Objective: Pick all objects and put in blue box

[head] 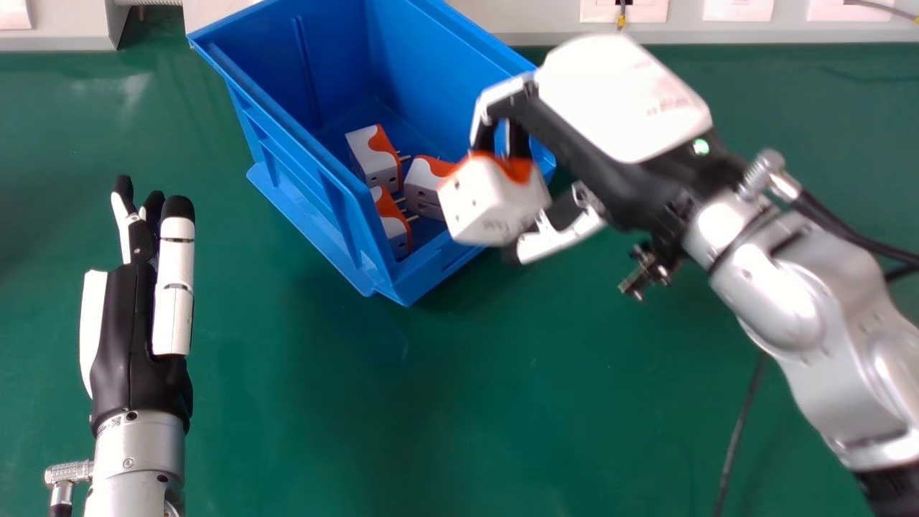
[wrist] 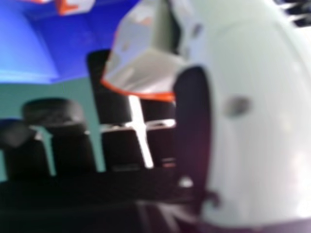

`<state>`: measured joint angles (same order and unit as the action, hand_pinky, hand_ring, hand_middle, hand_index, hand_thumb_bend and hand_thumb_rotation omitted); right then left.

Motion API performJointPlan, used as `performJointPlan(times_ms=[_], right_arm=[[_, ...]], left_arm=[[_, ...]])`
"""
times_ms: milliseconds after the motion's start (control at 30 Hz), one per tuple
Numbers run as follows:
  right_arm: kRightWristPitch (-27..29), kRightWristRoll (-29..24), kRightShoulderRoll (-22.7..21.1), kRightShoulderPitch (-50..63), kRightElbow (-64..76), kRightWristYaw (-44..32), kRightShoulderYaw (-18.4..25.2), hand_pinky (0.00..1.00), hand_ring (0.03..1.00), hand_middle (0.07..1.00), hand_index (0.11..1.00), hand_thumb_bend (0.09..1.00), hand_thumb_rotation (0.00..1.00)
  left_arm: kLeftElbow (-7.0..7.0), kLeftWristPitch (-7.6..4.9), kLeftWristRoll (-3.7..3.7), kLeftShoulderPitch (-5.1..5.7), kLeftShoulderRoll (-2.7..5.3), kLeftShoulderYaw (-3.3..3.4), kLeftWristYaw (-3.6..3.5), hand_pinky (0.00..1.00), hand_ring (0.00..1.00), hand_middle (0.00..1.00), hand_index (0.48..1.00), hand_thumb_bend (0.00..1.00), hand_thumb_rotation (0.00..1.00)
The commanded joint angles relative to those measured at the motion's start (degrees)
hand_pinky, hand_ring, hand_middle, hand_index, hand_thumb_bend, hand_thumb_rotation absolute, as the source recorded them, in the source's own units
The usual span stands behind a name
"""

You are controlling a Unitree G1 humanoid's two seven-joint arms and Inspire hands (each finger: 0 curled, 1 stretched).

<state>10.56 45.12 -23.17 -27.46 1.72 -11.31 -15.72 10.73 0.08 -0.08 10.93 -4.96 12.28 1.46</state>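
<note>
Pinching a plug between fingers and thumb with the right robot hand, seemingly over the near right edge of the box. Could hit that edge and fall onto the bench if let go too soon or held too low. Might bounce off the other plugs inside if dropped from too high. Keeping the left robot hand spread and idle over the bench, at the head view's left.
</note>
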Motion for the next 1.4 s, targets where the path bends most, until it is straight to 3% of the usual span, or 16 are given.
performJointPlan(times_ms=[0,400,700,1033,1200,1367], right_arm=[[-0.7,0.4,1.5,-4.2,-1.8,2.5,-0.3,0.02,0.071,0.134,0.469,0.491,0.15],[-4.8,5.3,8.9,-20.0,-22.6,12.3,-5.3,0.02,0.076,0.145,0.469,0.490,0.15],[-7.1,6.7,16.3,-34.0,-45.1,21.2,-10.5,0.03,0.077,0.148,0.469,0.489,0.15],[-10.0,6.1,23.1,-44.9,-64.8,24.0,-15.1,0.05,0.107,0.203,0.472,0.492,0.15],[-10.4,5.5,25.3,-47.1,-69.9,24.2,-16.5,0.07,0.131,0.234,0.477,0.496,0.15],[-10.6,4.9,26.8,-47.9,-73.1,23.6,-17.3,0.10,0.159,0.260,0.480,0.503,0.14]], left_arm=[[1.00,-1.26,-0.16,-0.23,-0.28,-0.03,-0.05,1.00,1.00,1.00,1.000,0.42,1.00],[1.22,-1.19,-0.53,0.08,-0.26,-0.07,-0.27,1.00,1.00,1.00,1.000,0.43,1.00],[1.23,-1.74,-0.08,0.40,-0.32,-0.21,-0.22,1.00,1.00,1.00,1.000,0.43,1.00],[2.11,-1.26,0.12,0.72,0.03,-0.70,0.10,1.00,1.00,1.00,1.000,0.43,1.00],[2.26,-1.33,-0.26,0.85,0.16,-0.76,0.09,1.00,1.00,1.00,1.000,0.43,1.00],[3.09,-0.76,-0.09,1.09,0.44,-1.07,0.36,1.00,1.00,1.00,1.000,0.43,1.00]])
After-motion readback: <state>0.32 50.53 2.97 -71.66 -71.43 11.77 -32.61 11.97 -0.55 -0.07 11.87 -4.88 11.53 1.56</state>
